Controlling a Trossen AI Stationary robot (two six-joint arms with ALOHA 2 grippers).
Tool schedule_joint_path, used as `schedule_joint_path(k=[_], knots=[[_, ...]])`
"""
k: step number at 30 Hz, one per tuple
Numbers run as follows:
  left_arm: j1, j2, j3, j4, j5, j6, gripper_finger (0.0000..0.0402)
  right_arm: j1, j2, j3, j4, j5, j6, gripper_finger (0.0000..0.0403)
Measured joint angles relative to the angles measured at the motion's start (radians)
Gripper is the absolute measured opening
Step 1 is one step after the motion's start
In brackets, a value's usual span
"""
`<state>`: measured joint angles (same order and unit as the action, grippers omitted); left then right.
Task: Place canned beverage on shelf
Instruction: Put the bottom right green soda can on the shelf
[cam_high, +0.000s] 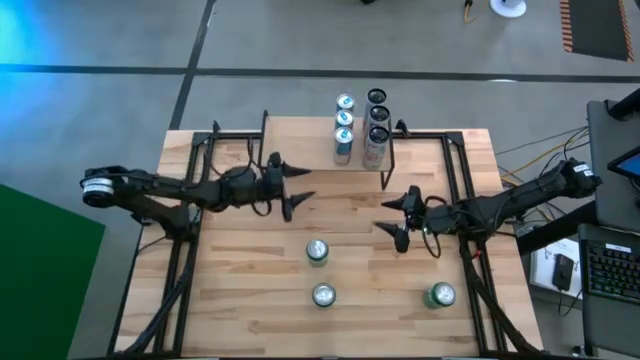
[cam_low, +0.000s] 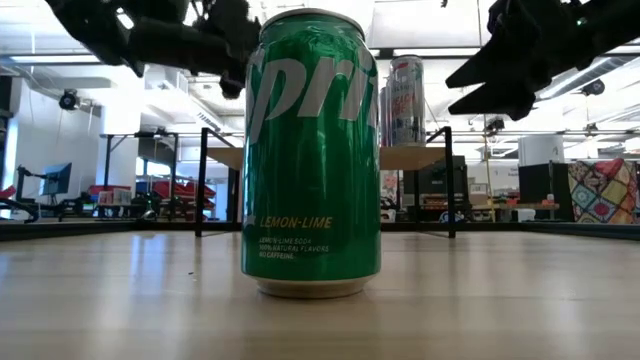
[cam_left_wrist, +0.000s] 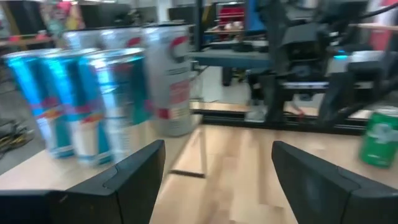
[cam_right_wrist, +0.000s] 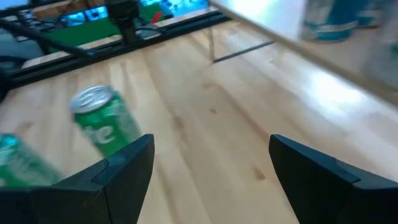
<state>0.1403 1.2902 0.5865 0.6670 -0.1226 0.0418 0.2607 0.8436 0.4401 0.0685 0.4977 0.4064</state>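
Note:
Three green cans stand upright on the wooden tabletop: one at the middle, one near the front, one at the front right. The front can fills the low view. The shelf stands at the far middle and bears several blue-and-silver and silver cans on its plank top. My left gripper is open and empty, in the air just in front of the shelf's left half. My right gripper is open and empty, in the air right of the middle can.
Black metal frames run along the table's left side and right side. The shelf's thin black legs stand on the far part of the table. Bare wood lies between the shelf and the green cans.

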Motion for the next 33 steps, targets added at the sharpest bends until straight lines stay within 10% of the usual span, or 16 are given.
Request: schedule_joint_path(k=[7,15,33], knots=[[-0.13,-0.017,-0.011,0.092,-0.002,0.05,0.028,0.118,0.084,0.099,-0.076,-0.001,0.094,0.0305],[-0.217,-0.025,-0.023,0.121,-0.105,0.062,0.028,0.218,0.15,0.428,-0.783,-0.016,0.454,0.0294],[-0.484,0.274,0.237,0.114,-0.055,-0.118,0.028,0.48,0.397,0.77,-1.346,-0.504,0.992,0.0313]])
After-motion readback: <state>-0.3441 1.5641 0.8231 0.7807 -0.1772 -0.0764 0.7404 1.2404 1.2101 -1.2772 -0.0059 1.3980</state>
